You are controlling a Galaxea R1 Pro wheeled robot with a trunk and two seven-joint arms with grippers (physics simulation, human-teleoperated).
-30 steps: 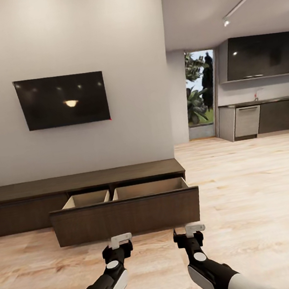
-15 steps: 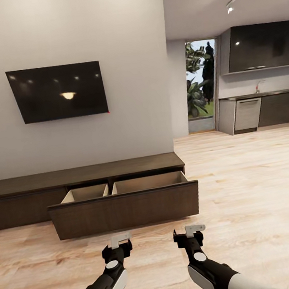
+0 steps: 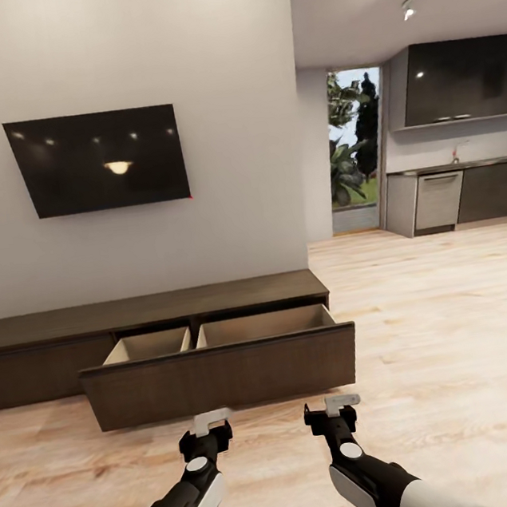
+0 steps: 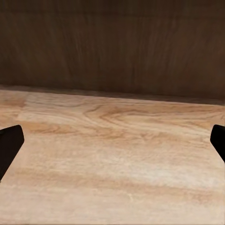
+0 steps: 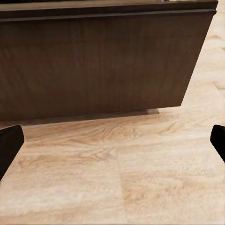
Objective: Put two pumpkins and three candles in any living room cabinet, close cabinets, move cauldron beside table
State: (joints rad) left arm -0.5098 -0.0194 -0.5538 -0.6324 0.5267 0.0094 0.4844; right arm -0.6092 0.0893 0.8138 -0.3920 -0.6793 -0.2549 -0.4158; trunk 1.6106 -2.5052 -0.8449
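The long, low dark-brown cabinet [image 3: 148, 308] stands against the wall ahead. Its wide drawer [image 3: 222, 375] is pulled out, and the two pale beige compartments [image 3: 260, 327] look empty from here. My left gripper [image 3: 210, 422] and right gripper [image 3: 339, 403] hang open just above the floor, a short way in front of the drawer front. In the left wrist view the drawer front [image 4: 112, 47] is close ahead of the open left gripper [image 4: 112, 145]. The right wrist view shows the drawer's right end [image 5: 103, 61] beyond the open right gripper [image 5: 112, 145]. The pumpkins, candles, cauldron and table are out of view.
A black TV [image 3: 99, 160] hangs on the wall above the cabinet. Pale wood floor [image 3: 457, 322] stretches to the right toward a kitchen counter [image 3: 470, 191] and a glass doorway with plants [image 3: 353, 159].
The whole view has shifted, so the camera has moved: the cabinet and open drawer look slightly larger and nearer. Both arms keep the same pose, grippers open.
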